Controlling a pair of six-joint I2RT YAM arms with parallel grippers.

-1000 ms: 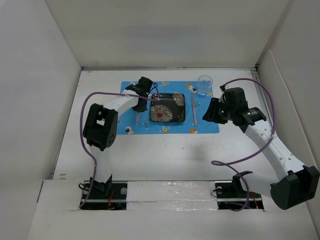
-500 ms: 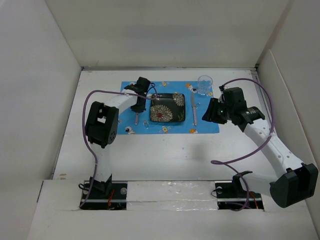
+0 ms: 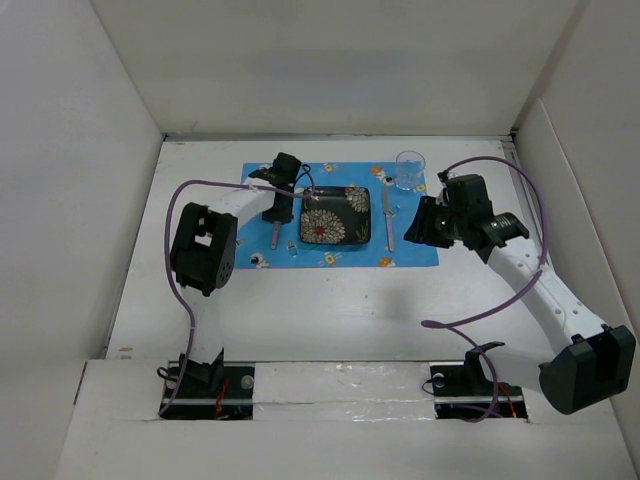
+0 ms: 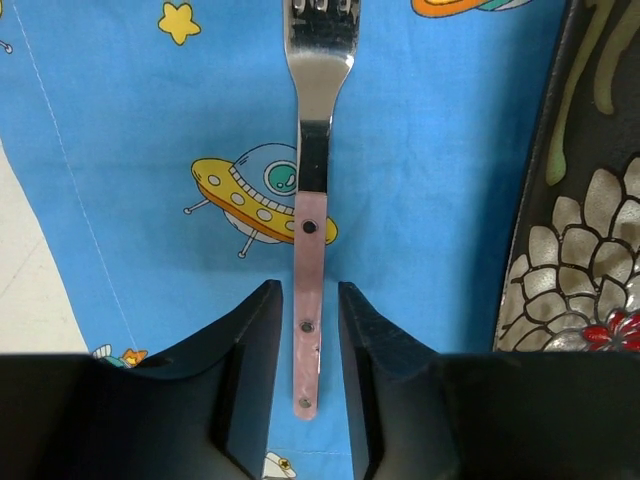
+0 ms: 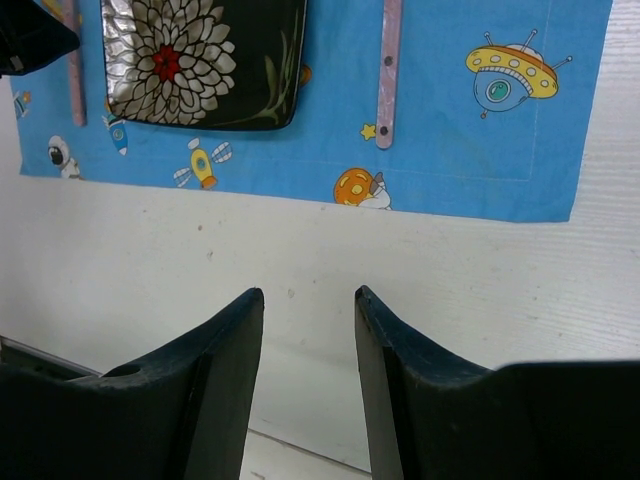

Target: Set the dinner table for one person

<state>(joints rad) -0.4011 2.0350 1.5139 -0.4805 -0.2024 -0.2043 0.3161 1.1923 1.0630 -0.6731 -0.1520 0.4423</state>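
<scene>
The white dinner table holds a blue space-print placemat. On the mat lie a black flowered square plate, a pink-handled fork to its left and a pink-handled knife to its right. A clear glass stands at the mat's far right corner. My left gripper is open; its jaws straddle the fork handle with a small gap on each side. The fork lies flat on the mat. My right gripper is open and empty over bare table, just off the mat's front edge.
White panels wall the table on the left, back and right. The plate's edge is close to the right of the left gripper. In the right wrist view the plate, the knife and the mat lie ahead of the fingers.
My left gripper has shifted a little nearer and to the left along the fork, and is still moving down. The fork, plate, knife, glass and right arm have not moved.
</scene>
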